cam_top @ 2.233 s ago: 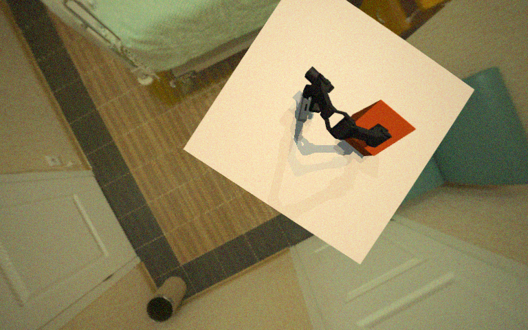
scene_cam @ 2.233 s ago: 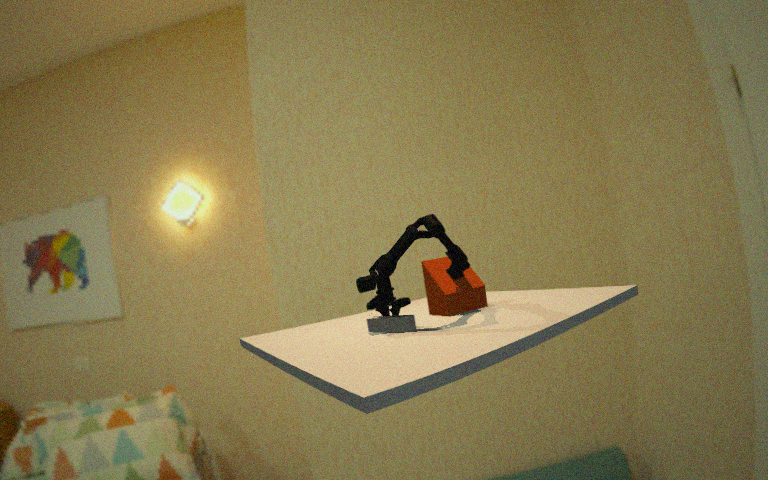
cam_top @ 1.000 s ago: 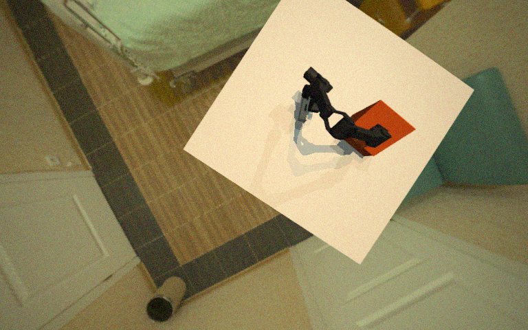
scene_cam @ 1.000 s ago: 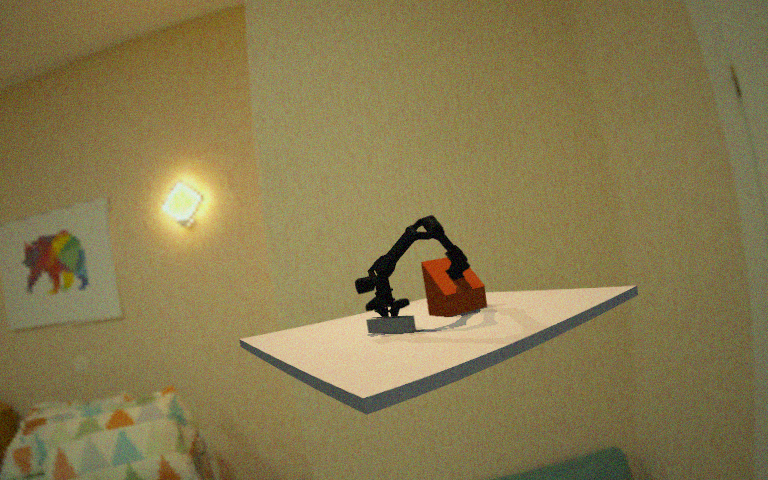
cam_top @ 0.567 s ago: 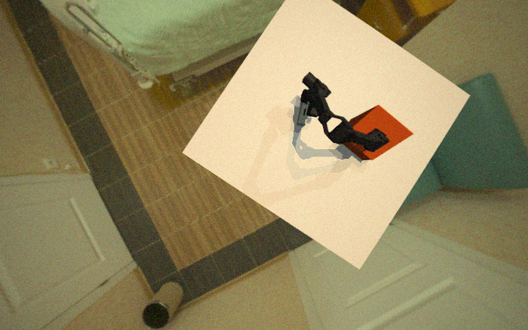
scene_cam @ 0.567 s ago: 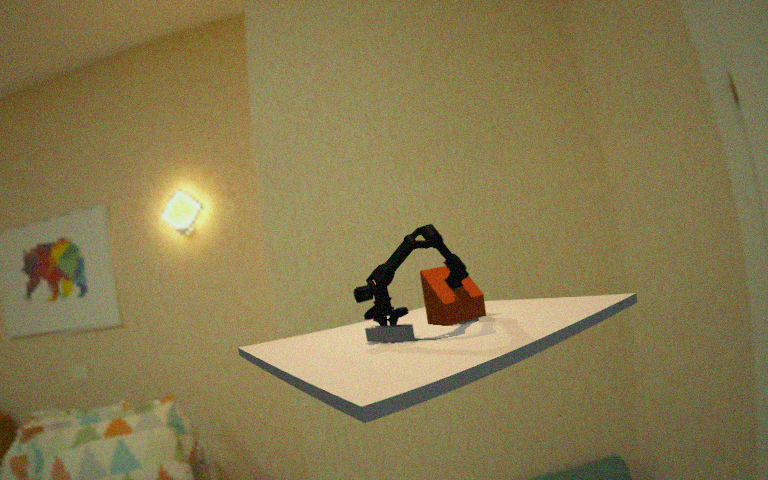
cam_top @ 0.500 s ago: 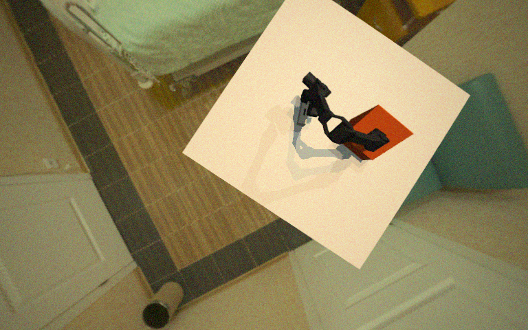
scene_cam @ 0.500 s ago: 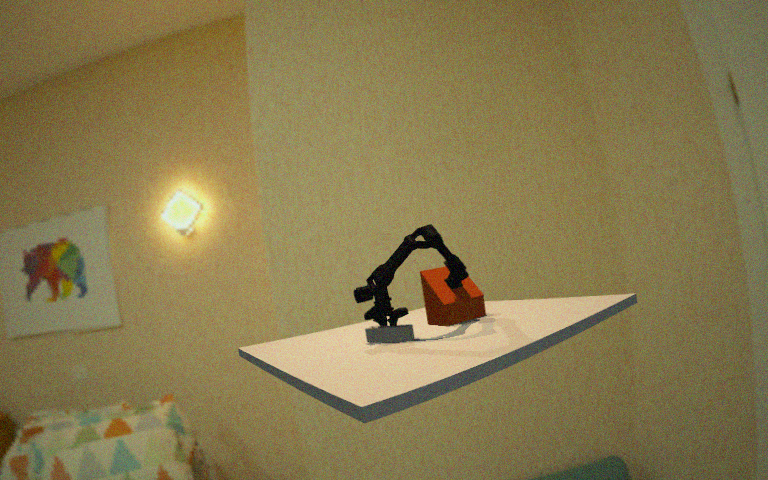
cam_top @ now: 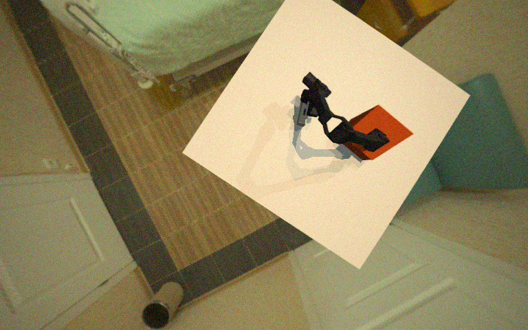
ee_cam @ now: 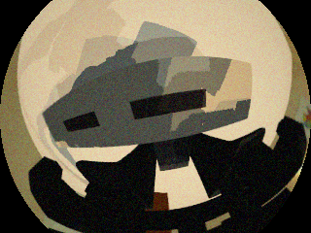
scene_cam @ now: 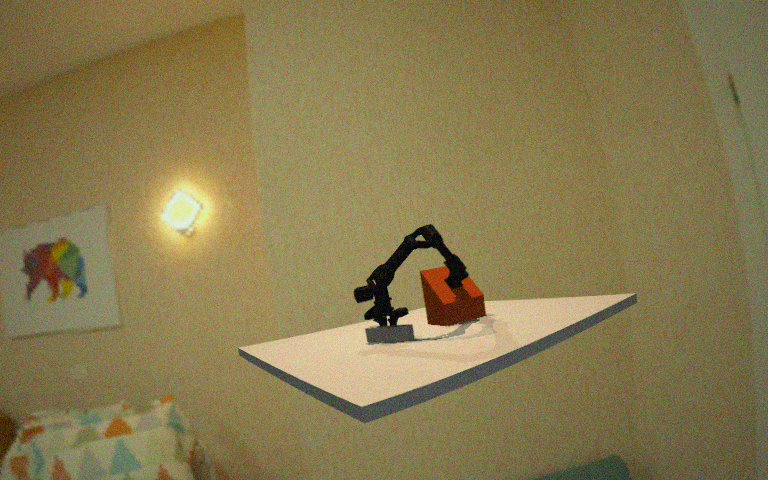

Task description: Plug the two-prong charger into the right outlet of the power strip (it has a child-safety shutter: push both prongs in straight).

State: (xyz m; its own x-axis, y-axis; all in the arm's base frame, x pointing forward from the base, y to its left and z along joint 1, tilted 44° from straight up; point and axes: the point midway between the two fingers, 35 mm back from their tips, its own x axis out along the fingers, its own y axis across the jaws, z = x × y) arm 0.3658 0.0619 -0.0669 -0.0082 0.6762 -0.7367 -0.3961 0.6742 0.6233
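Observation:
The grey power strip (cam_top: 300,118) (scene_cam: 389,334) (ee_cam: 114,104) lies on the table. The wrist view shows two dark rectangular recesses in it, a large one near its middle and a smaller one further left. My gripper (scene_cam: 388,320) (ee_cam: 169,134) is shut on the charger (ee_cam: 173,159), a small dark block between the fingertips. In the wrist view the charger overlaps the strip's lower edge, below the larger recess. The fingers look low over the strip in the exterior view. The prongs are hidden, and whether the charger touches the strip cannot be told.
The arm stands on an orange, slope-topped block (cam_top: 397,128) (scene_cam: 437,285), beside the strip. The pale table (cam_top: 241,132) (scene_cam: 339,373) carries both, with its edges well out around them. Arm shadows fall across the table and the strip.

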